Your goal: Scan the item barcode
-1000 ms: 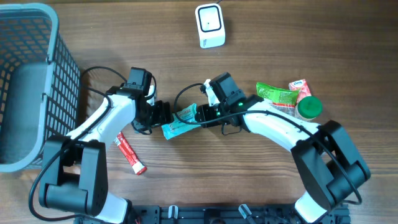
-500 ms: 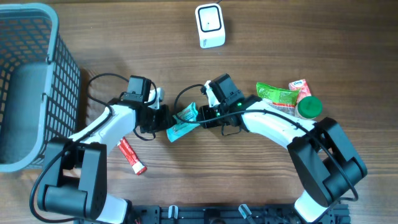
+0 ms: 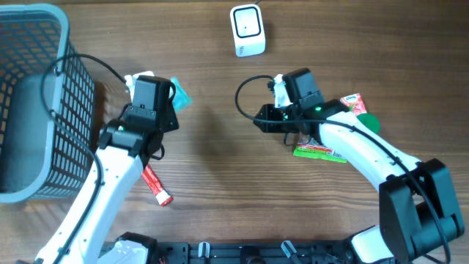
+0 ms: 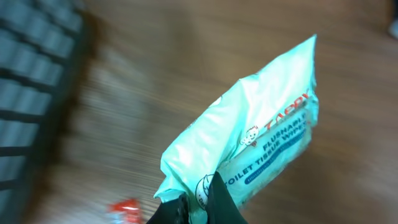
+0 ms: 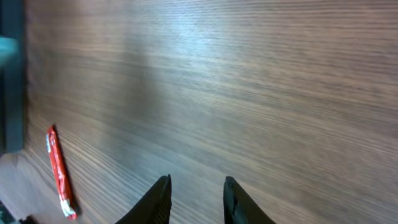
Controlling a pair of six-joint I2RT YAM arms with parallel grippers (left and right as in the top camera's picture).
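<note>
Overhead, my left pincer (image 3: pixel 170 94) is clamped on one end of the wipes pack (image 3: pixel 179 95). It sits just right of the basket (image 3: pixel 67 51), and left of and nearer than the scanner (image 3: pixel 247 29), well apart from it. The left wrist view is blurred, but my fingers (image 4: pixel 225 208) pinch the pack's lower corner, and it seems to hang clear of the table (image 4: pixel 155 62). My right pincer (image 5: pixel 194 199) stands narrowly parted and empty over bare wood. A red tube (image 5: pixel 59 171) lies well to its left.
</note>
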